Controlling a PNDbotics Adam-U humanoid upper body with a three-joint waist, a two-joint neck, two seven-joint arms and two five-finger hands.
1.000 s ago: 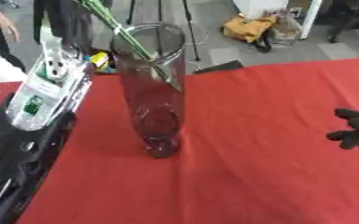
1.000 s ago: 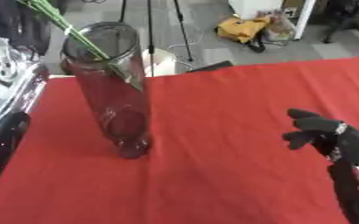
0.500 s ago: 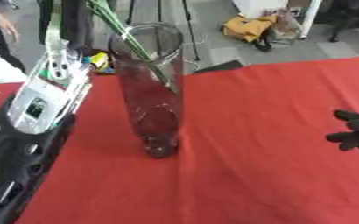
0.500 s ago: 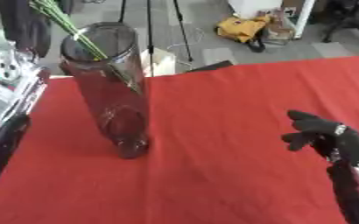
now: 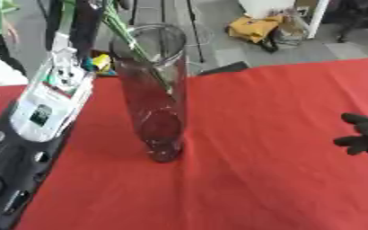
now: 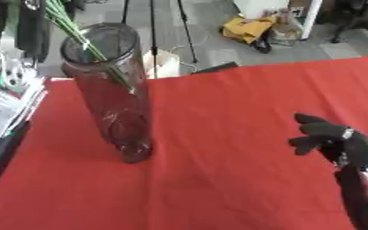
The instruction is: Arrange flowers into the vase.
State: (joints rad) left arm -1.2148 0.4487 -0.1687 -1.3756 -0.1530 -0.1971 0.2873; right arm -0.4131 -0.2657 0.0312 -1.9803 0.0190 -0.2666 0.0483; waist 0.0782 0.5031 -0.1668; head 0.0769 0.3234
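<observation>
While the robot's right hand [image 6: 340,141] hangs low at the right side of the red table [image 6: 242,112], its black fingers [image 6: 309,120] are bent loosely and hold nothing, with the forearm running down to the lower right corner of the right eye view. It is well apart from the vase [image 5: 154,90], which stands upright on the cloth toward the left.

At the near left edge lies the robot's left arm [image 5: 26,134], a black forearm with a white and silver housing near the wrist, rising toward the upper right. Its hand [image 5: 89,18] shows only as a dark shape at the top of the left eye view, to the left of the vase mouth, and whether its fingers are closed around anything cannot be told.

The vase is a tall cylinder of clear, dark-tinted glass with a rounded foot, set just beside the left arm. Green flower stems [image 5: 136,49] slant down through its open mouth into the upper part of the glass, while their upper ends pass out of the top of the frame near the left hand.

Beyond the table's far edge is a grey floor with a yellow bag [image 5: 254,29], thin black tripod legs [image 6: 183,31] and a small pale box [image 6: 165,60].
</observation>
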